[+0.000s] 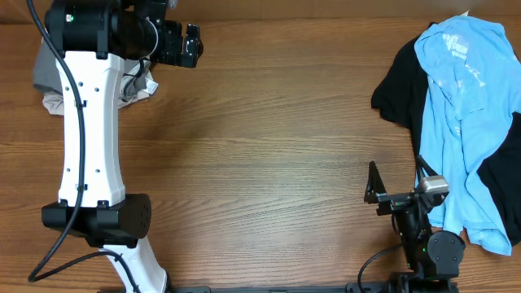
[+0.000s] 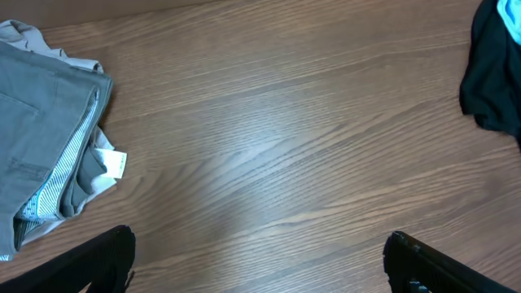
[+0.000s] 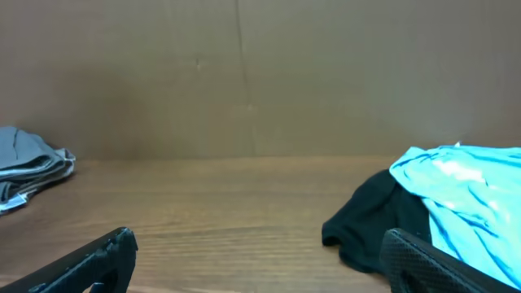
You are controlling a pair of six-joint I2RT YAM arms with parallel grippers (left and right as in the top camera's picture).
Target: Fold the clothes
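Clothes (image 1: 468,73) lie crumpled, soft blue T-shirt (image 1: 456,171) draping black garment (image 1: 397,89).

Grey shorts (image 2: 41,122): folded, stacked pile at far-left, only partly visible in overhead view. Striped inner lining + white tag (image 2: 116,163) show at pile's edge. Paler cloth peeks out from under it, can't tell which garment. Light-blue tee (image 1: 464,106): unfolded, crumpled, right side, draped over black garment (image 1: 397,88), faint print on fabric. Black garment also unfolded, sticks out to the left from under the tee, another bit showing at the right edge.
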